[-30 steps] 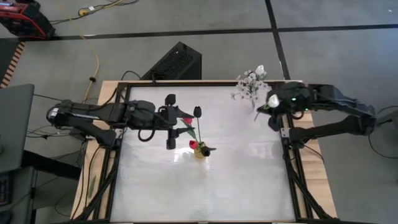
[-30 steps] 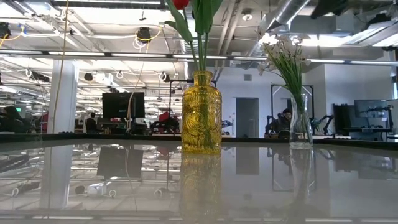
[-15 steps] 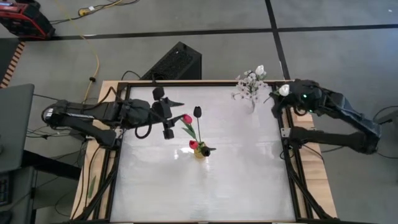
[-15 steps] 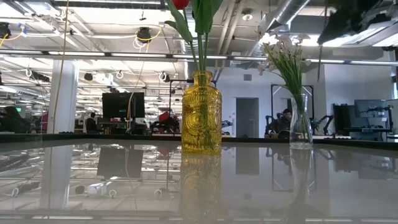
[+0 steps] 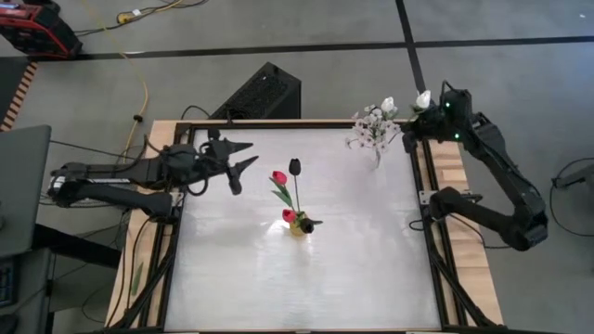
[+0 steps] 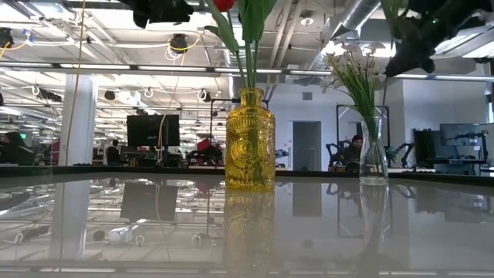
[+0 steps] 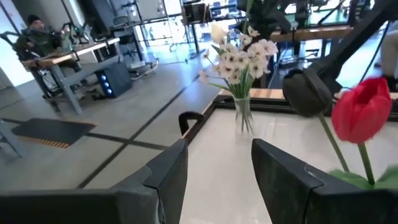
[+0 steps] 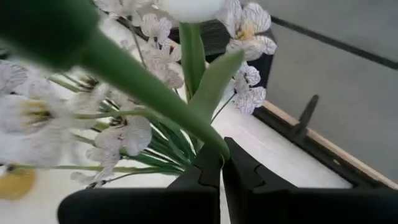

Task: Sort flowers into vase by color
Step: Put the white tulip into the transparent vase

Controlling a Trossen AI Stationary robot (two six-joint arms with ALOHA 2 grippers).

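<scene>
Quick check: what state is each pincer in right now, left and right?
Left pincer: open, holding nothing, above the table's left side.
Right pincer: closed on a white tulip stem, beside the clear vase.

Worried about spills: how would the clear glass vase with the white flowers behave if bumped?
The clear vase looks narrow and tall, with the white flowers spreading high above it, so it probably tips easily. Glass on the glossy table may also slide. The right gripper, shut on a white tulip, is close beside it.

In the low view my arms and the red tulip are cut off by the picture's top edge.
</scene>
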